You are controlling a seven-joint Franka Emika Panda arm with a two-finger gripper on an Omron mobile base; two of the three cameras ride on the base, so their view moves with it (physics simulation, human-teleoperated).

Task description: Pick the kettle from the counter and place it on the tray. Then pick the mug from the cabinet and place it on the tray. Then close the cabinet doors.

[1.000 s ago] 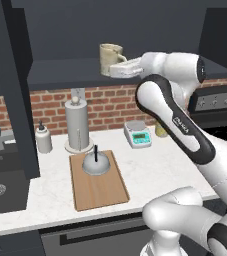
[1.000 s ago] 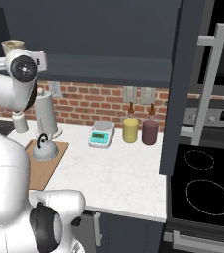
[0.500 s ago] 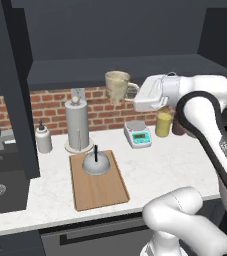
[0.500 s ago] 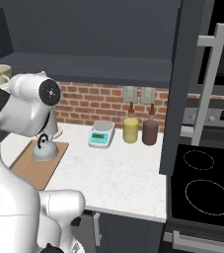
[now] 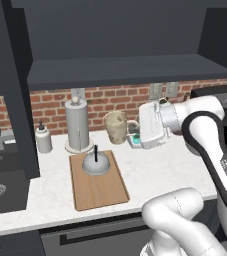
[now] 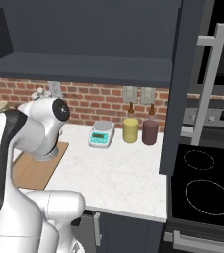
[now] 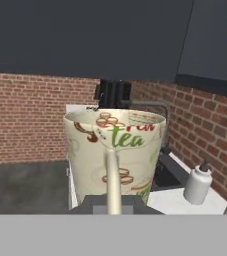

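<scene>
I've got the mug (image 5: 116,127) in the air above the tabletop (image 5: 155,167), just right of the paper-towel roll (image 5: 78,125) and behind the tray (image 5: 98,181). It's cream, with brown cup prints and green "tea" lettering; in the hand view its slim handle (image 7: 112,180) faces me. The gripper (image 5: 134,131) is clamped together on that handle. The grey dome kettle (image 5: 96,163) with its black upright handle sits on the wooden tray, below and left of the mug

"tea" on the mug (image 7: 116,159)
</scene>
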